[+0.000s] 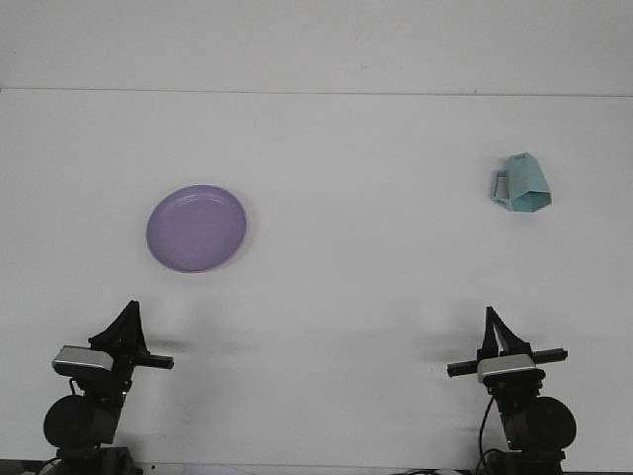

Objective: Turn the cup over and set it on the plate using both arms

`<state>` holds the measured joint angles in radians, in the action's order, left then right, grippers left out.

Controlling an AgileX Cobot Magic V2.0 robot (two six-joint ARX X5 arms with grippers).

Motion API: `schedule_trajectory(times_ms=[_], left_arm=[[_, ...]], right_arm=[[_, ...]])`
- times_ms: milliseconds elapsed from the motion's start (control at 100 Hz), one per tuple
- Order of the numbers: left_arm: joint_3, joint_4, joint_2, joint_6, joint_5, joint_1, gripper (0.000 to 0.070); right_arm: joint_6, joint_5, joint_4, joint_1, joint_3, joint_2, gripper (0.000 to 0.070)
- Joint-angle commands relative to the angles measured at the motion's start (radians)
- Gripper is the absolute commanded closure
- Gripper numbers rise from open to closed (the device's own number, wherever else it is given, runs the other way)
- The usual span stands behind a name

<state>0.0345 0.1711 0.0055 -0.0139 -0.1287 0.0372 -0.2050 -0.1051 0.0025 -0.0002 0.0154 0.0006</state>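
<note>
A white table (336, 297) stretches away from the camera, with the two arms of the robot parked at its near edge and the task's two items lying well apart on the far half. A teal cup (521, 184), faceted and fitted with a handle on its left side, sits at the far right of the table; it is tipped over, its wide angular mouth turned down and toward the camera, its narrower base pointing away. A round lilac plate (197, 228) lies flat on the left side of the table, somewhat nearer than the cup, and nothing rests on it. The left gripper (128, 319) stands at the near left corner, its dark fingers rising to a point above a grey wrist housing, in front of and somewhat to the left of the plate but well short of it. The right gripper (491, 322) stands at the near right corner in a matching pose, well short of the cup and a little to its left. Neither gripper has hold of anything, and both are clear of plate and cup alike; from this angle the left pair of fingers appears as one narrow dark wedge, so how far apart they are cannot be told
</note>
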Motion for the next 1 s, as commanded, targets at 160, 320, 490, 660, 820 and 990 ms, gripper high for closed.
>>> schedule_trajectory(times_ms=[160,320,490,660,820,990], left_arm=[[-0.020,0.010,-0.001,-0.009,0.002,0.002,0.0687],[-0.020,0.010,-0.001,-0.056,0.002,0.002,0.0688],[-0.020,0.012,-0.001,-0.085,0.002,0.002,0.0688],[-0.020,0.012,0.000,-0.093,0.002,0.002,0.0688],[-0.020,0.011,0.000,-0.097,0.002,0.002,0.0688],[-0.020,0.011,0.000,-0.097,0.002,0.002,0.0688]], right_arm=[[0.028,-0.003,0.013,0.001,-0.003,0.000,0.0700],[0.184,-0.003,0.012,0.001,-0.003,0.000,0.0700],[0.423,0.050,0.070,0.000,0.007,0.000,0.0700],[0.451,0.186,-0.016,0.000,0.150,0.055,0.0700],[0.360,0.246,-0.051,-0.001,0.335,0.238,0.0700],[0.192,0.293,-0.042,-0.028,0.513,0.489,0.0700]])
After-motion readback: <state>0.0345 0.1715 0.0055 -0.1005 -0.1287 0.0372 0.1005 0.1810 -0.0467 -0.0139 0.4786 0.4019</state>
